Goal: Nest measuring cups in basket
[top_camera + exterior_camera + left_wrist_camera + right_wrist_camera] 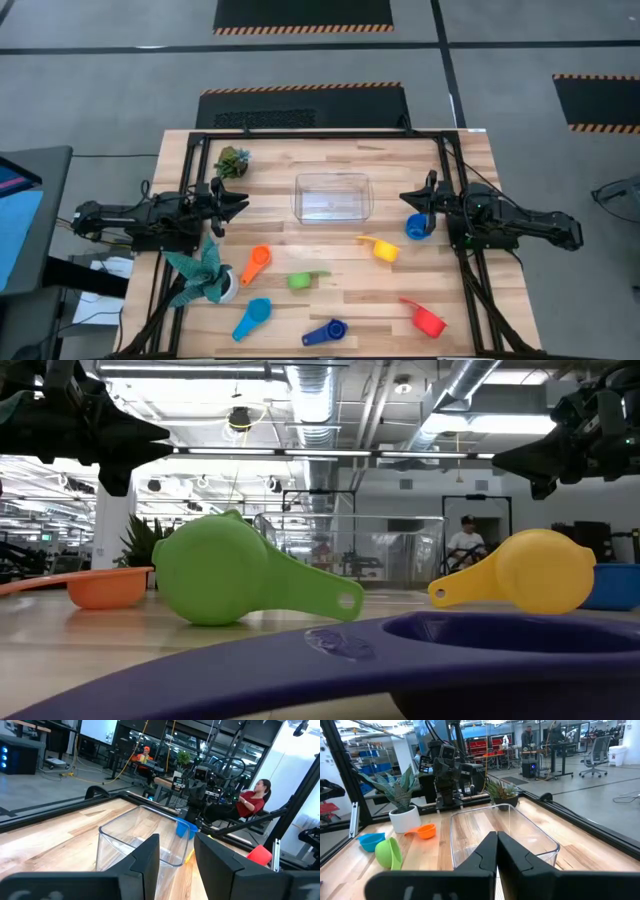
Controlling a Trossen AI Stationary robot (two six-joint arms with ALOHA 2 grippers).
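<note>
The clear basket [333,197] stands on the wooden table at mid-far, with nothing in it. Several measuring cups lie loose on the table nearer than it: orange [256,264], green [302,281], yellow [381,247], red [427,320], light blue [251,318] and dark blue [326,333]. Another blue cup [417,227] sits just below my right gripper. My left gripper [235,205] hovers left of the basket, open and pointing level at it [177,845]. My right gripper [408,196] hovers right of the basket, shut and holding nothing [496,837].
A teal plant in a white pot [205,277] stands near my left arm, and a small green plant [232,162] at the far left. A black frame borders the table. People sit in the room beyond.
</note>
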